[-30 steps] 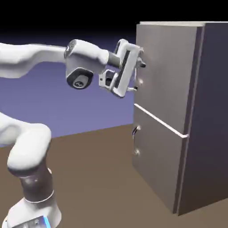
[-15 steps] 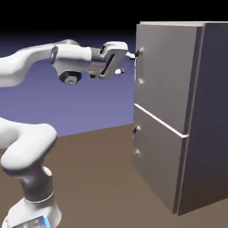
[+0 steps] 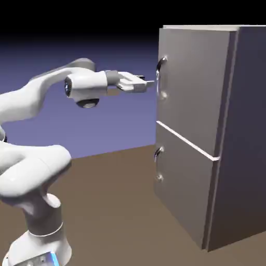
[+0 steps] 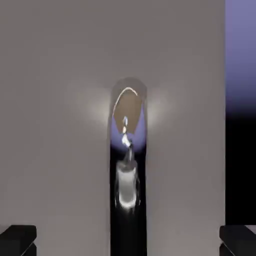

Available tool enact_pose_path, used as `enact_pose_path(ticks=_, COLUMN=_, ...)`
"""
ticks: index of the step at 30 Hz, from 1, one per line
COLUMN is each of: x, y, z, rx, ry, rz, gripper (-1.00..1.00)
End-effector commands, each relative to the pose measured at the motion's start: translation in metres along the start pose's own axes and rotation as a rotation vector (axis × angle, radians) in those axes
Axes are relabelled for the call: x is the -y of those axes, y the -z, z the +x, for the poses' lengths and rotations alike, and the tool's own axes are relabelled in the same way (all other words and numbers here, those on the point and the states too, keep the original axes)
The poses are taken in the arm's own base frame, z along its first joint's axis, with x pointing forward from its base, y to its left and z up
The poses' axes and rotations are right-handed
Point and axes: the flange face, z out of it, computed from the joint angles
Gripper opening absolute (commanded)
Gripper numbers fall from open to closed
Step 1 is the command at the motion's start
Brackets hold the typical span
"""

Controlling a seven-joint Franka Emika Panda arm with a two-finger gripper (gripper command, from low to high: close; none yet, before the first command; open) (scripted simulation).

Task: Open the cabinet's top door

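Note:
The grey metallic cabinet [image 3: 228,135] stands at the exterior view's right. Its top door [image 3: 195,78] lies flush and closed, with a curved silver bar handle [image 3: 161,78] near its left edge. My gripper [image 3: 149,83] points at that handle from the left, a short gap away, and touches nothing. In the hand view the handle [image 4: 128,165] runs down the middle of the door panel [image 4: 55,150]. My gripper [image 4: 128,241] is open, its dark fingertips [image 4: 18,240] far apart at the bottom corners, nothing between them.
Below a pale seam sits the shorter lower door [image 3: 182,182] with its small handle [image 3: 158,163]. The cabinet rests on the brown floor [image 3: 114,208]. In the hand view the door's edge gives way to the blue backdrop [image 4: 241,55].
The hand has drawn back from the handle toward the exterior view's left and rolled from upright to flat. Its jaws stayed open. The door has not moved.

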Motion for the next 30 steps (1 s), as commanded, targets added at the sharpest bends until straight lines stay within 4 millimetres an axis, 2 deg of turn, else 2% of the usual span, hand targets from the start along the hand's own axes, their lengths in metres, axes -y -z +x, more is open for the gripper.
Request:
enact_pose_path(ticks=1, x=0.000, y=-0.009, z=0.000, rx=0.000, ry=0.000, rz=0.000, gripper=0.00)
enact_pose_path(ticks=3, x=0.001, y=-0.025, z=0.000, rx=-0.002, ry=0.001, rz=0.001, gripper=0.00)
enact_pose_path(ticks=4, x=0.001, y=-0.025, z=0.000, rx=-0.002, ry=0.001, rz=0.001, gripper=-1.00)
enact_pose_path(ticks=6, x=0.004, y=-0.019, z=-0.002, rx=-0.017, ry=0.001, rz=-0.014, gripper=-1.00)
enact_pose_path(ticks=13, x=0.033, y=0.047, z=-0.032, rx=-0.177, ry=0.000, rz=-0.174, gripper=-1.00)
enact_pose_path(ticks=17, x=0.052, y=0.076, z=-0.051, rx=-0.257, ry=0.000, rz=-0.254, gripper=-1.00)
enact_pose_path(ticks=23, x=0.076, y=0.105, z=-0.075, rx=-0.349, ry=0.000, rz=-0.346, gripper=-1.00)
enact_pose_path(ticks=30, x=0.101, y=0.128, z=-0.100, rx=-0.436, ry=0.000, rz=-0.433, gripper=-1.00)
